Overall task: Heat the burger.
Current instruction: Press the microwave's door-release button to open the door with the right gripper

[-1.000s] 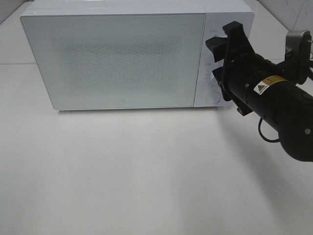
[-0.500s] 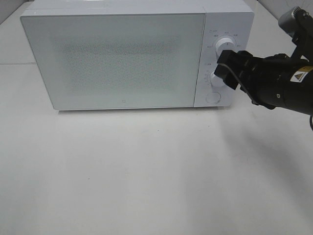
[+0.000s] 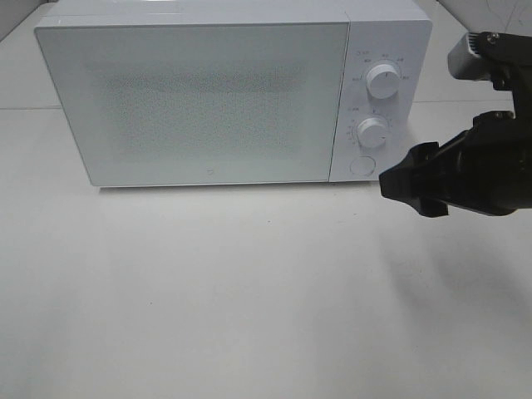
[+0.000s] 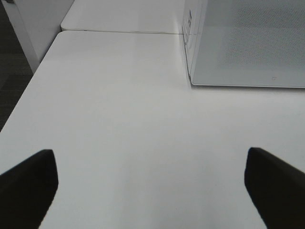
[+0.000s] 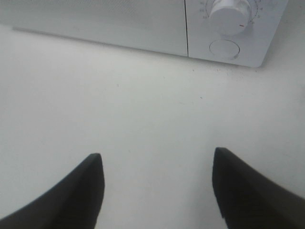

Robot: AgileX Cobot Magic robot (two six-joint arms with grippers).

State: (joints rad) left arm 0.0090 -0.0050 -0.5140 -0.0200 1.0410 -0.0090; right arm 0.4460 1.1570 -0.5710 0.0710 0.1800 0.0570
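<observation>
1: Two grippers: how do the jaws stand?
2: Left gripper: jaws wide apart over the white table, empty. Right gripper: jaws apart, empty, just in front of the microwave, clear of its lower dial.
1: And the burger?
2: Not visible; microwave door shut, so its place cannot be told.

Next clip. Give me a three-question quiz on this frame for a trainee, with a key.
1. True or false: the microwave door stands open.
2. How many dials sit above the round button on its panel? A one, B two, C four.
3. What does the right gripper hold?
Key: 1 false, the door is shut. 2 B. 3 nothing; its jaws are open and empty.
</observation>
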